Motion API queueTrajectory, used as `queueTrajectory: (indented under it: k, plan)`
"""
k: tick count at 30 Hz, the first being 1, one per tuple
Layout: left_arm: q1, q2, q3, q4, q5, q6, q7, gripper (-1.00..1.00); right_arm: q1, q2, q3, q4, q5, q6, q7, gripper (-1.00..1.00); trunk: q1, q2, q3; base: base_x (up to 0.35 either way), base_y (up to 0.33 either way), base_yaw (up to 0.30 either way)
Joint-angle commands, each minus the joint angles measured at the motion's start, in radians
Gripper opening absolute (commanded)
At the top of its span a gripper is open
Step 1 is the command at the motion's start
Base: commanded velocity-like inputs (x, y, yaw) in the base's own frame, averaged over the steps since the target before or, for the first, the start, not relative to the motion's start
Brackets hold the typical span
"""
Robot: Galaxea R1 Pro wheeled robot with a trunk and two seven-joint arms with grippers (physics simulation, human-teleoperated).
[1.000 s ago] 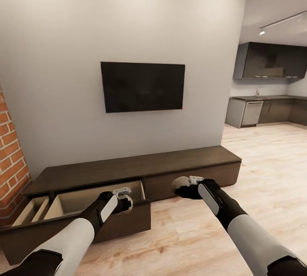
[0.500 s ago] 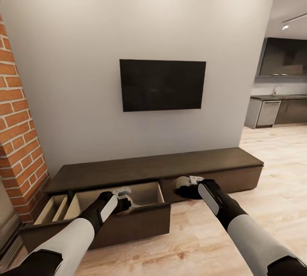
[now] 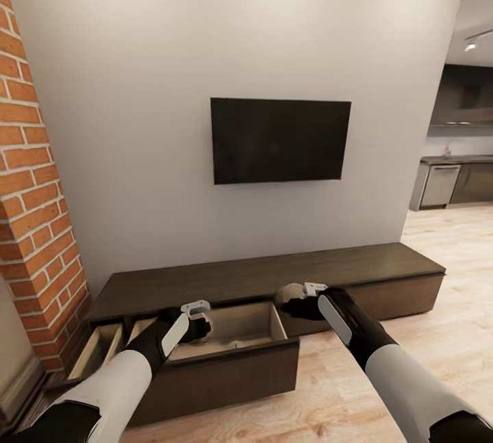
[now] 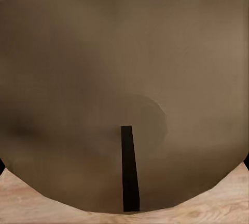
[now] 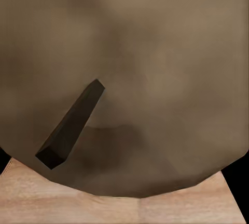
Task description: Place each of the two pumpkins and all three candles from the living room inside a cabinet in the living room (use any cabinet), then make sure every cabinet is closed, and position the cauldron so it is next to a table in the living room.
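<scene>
Each arm carries one short stubby cream-white candle. In the left wrist view the left candle (image 4: 104, 78) shows its pale top and a thin black wick pin. In the right wrist view the right candle (image 5: 155, 68) shows its wick slanted.

In the head view the left gripper (image 3: 198, 323) is closed around its candle over the open drawer. The right gripper (image 3: 301, 300) is closed on a pale rounded candle top just beyond the drawer's right end.

The long, low dark-brown wooden cabinet (image 3: 274, 272) stands against the white wall under a flat black wall screen (image 3: 279, 140). Its wide middle drawer (image 3: 233, 368) is pulled out, showing a pale wood interior. A narrower drawer (image 3: 96, 350) beside the red brick column (image 3: 34, 224) is also open.

Handling, as a judgement: the candles look stiff, matte and light, with a waxy finish that could slip. A side grip across the body suits them, well clear of the thin wick. They will probably land upright if let go low over the drawer floor, since the base is flat.

Materials: matte veneer fronts, a pale plank floor (image 3: 438, 306) with soft grain, and rough brick.
</scene>
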Motion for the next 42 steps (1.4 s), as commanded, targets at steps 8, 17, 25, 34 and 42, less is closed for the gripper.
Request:
queueTrajectory:
  k: [8, 17, 25, 34, 42]
  plan:
    - [-0.001, 0.001, -0.008, -0.002, 0.01, 0.003, 0.007, -1.0, -0.001, -0.001, 0.005, -0.002, -0.01, 0.003, -0.008, -1.0, 0.0, -0.001, 0.003, 0.168, 0.311, 0.0]
    - [-0.001, 0.001, -0.009, -0.002, 0.01, 0.002, 0.007, -1.0, -0.001, -0.001, 0.005, -0.002, -0.01, 0.003, -0.008, -1.0, 0.0, -0.001, 0.003, 0.275, 0.101, 0.125]
    - [-0.001, 0.001, -0.009, -0.002, 0.01, 0.002, 0.007, -1.0, -0.001, -0.001, 0.005, -0.002, -0.01, 0.003, -0.008, -1.0, 0.0, -0.001, 0.003, 0.288, -0.152, 0.263]
    - [-0.001, 0.001, -0.009, -0.002, 0.01, 0.001, 0.007, -1.0, -0.001, -0.001, 0.005, -0.002, -0.011, 0.0, -0.009, -1.0, 0.0, -0.001, 0.003, 0.138, -0.073, 0.038]
    - [-0.001, 0.001, -0.008, -0.002, 0.01, 0.0, 0.003, -1.0, -0.001, -0.001, 0.005, -0.002, -0.011, 0.0, -0.013, -1.0, 0.0, -0.001, 0.003, 0.061, 0.146, 0.0]
